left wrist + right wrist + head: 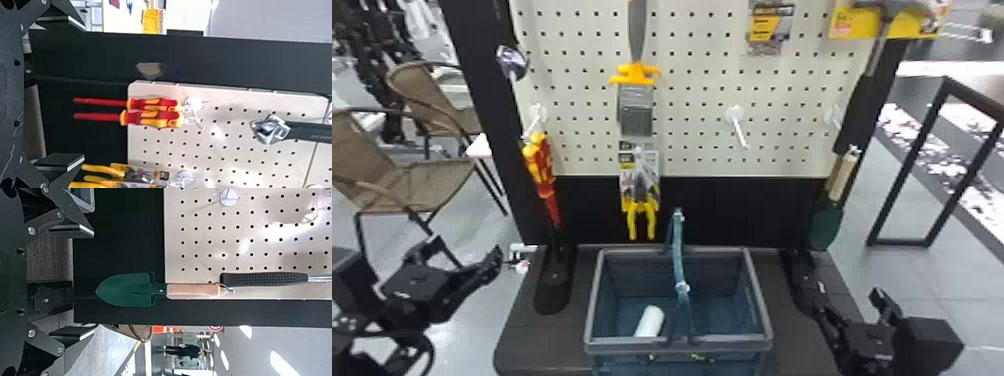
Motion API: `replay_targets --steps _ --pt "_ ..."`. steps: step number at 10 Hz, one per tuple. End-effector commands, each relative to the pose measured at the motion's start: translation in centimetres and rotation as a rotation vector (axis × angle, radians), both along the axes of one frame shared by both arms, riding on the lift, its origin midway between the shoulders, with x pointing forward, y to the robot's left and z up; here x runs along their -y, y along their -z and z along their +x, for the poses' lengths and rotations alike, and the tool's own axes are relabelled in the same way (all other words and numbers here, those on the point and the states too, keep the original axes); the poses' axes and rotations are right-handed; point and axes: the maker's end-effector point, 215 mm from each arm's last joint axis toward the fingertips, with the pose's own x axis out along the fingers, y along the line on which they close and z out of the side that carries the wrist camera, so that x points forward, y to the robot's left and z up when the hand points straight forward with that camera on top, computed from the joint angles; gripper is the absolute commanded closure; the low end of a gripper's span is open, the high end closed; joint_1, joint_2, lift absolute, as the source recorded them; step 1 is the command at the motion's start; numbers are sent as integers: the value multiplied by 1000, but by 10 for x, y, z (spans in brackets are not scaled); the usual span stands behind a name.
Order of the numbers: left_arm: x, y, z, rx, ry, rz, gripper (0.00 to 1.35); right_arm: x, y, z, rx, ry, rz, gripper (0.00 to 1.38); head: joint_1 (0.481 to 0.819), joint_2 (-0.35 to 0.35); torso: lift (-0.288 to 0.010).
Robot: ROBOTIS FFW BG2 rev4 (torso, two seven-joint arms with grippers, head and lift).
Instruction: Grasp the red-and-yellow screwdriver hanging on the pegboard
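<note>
Red-and-yellow screwdriver [541, 165]: hangs from a clear hook [537, 117] at the left edge of the pegboard [692, 125]. Handle up, red with yellow grip patches. Slim red shaft points down over the black panel below the board. The left wrist view shows two such handles and shafts close side by side.

Left tool [464, 257]: fingers spread wide, holding nothing, low beside the left end of the worktop [542, 340]. The screwdriver sits above and ahead of it, well apart, in line with the gap between its fingers.

Right tool [854, 307]: wide, empty, low at the worktop's right end, well apart from the screwdriver.
</note>
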Motion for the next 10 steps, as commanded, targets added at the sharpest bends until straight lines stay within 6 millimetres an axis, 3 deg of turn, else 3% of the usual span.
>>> replay_targets --steps 1,5,10 --pt "-16 -17 8 18 -5 18 148 -2 1 0 -2 -4 3 398 549 0 -100" --pt "-26 -31 42 43 96 -25 148 -12 1 1 -3 -30 6 398 549 0 -100" --pt "7 -39 84 -12 256 12 148 -19 3 1 -9 -51 8 398 549 0 -100"
